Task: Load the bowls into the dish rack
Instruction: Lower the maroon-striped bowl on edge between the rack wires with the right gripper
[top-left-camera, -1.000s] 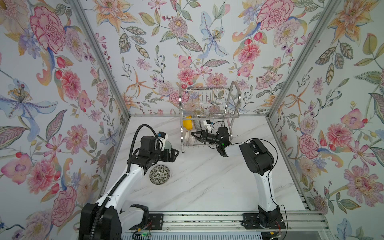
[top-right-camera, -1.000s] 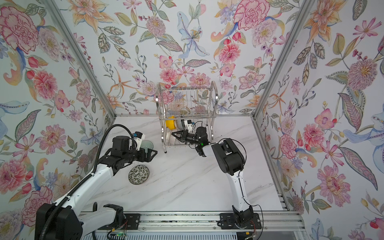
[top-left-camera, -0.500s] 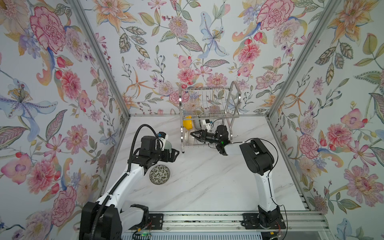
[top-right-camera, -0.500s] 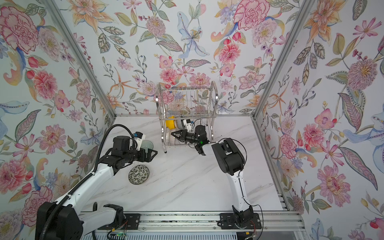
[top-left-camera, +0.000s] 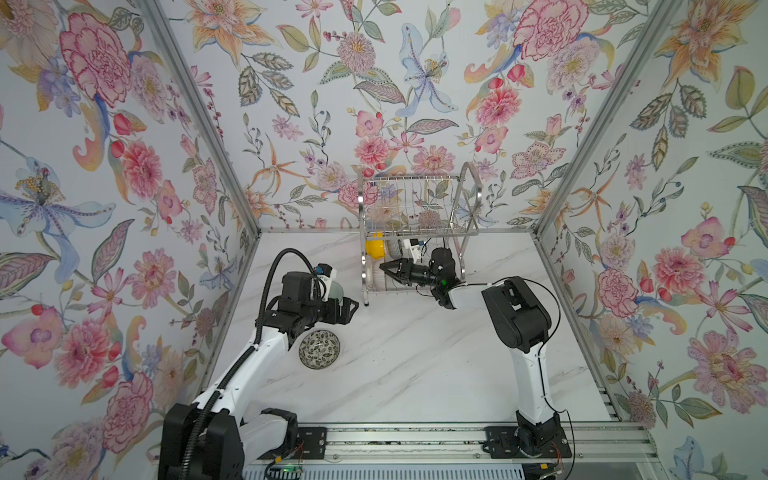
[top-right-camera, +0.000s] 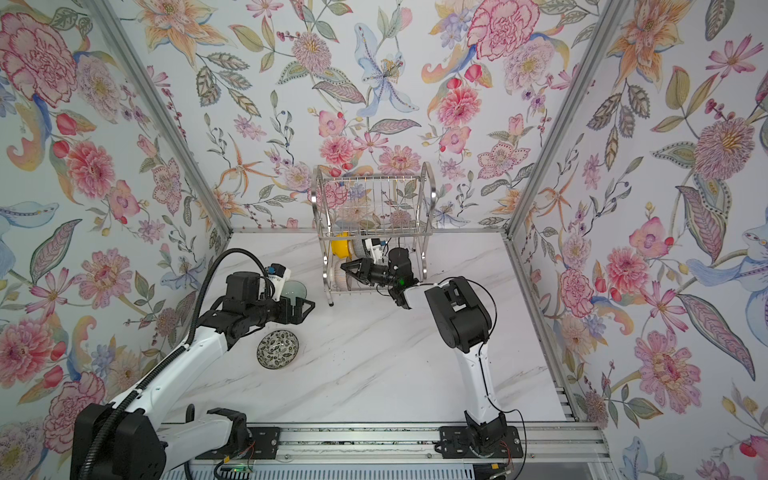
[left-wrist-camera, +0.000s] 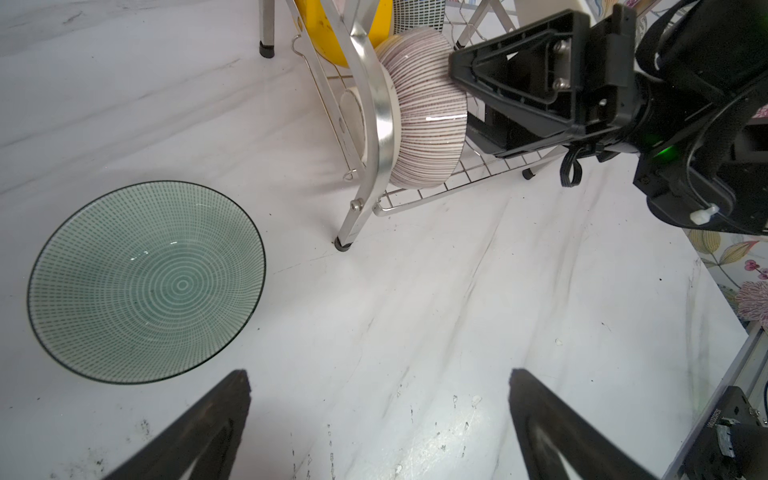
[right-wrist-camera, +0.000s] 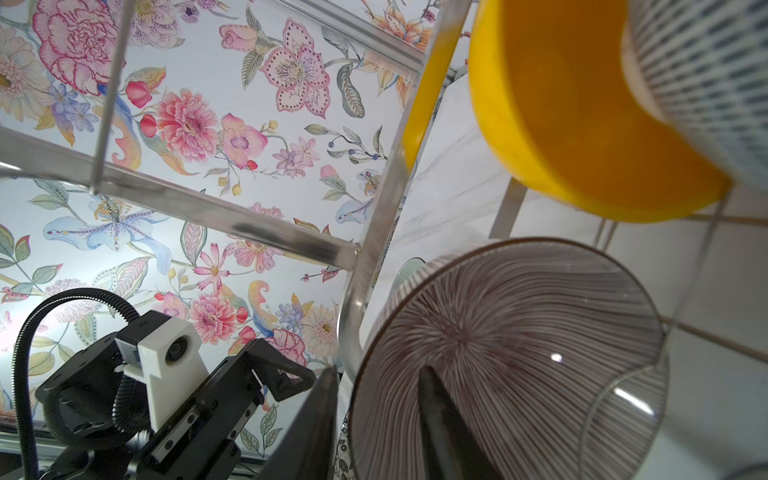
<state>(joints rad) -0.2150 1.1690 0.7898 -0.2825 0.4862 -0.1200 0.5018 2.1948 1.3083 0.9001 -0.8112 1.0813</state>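
— What's in the dish rack (left-wrist-camera: 380, 116)?

— Three on edge in the lower tier: the yellow bowl (right-wrist-camera: 573, 124) at the back left, a blue-dashed bowl (right-wrist-camera: 706, 83) just beside it, perhaps touching, and the pink ribbed bowl (left-wrist-camera: 424, 112) in front, against the side frame.

— The others?

— The pale green bowl (left-wrist-camera: 145, 282) and the speckled bowl (top-left-camera: 319, 348) sit upright on the table (top-left-camera: 415, 365), apart.

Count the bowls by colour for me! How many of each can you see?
Yellow bowl: 1
Blue-and-white patterned bowl: 1
Pink ribbed bowl: 1
Pale green bowl: 1
White bowl with dark leaf speckles: 1
Total: 5 bowls
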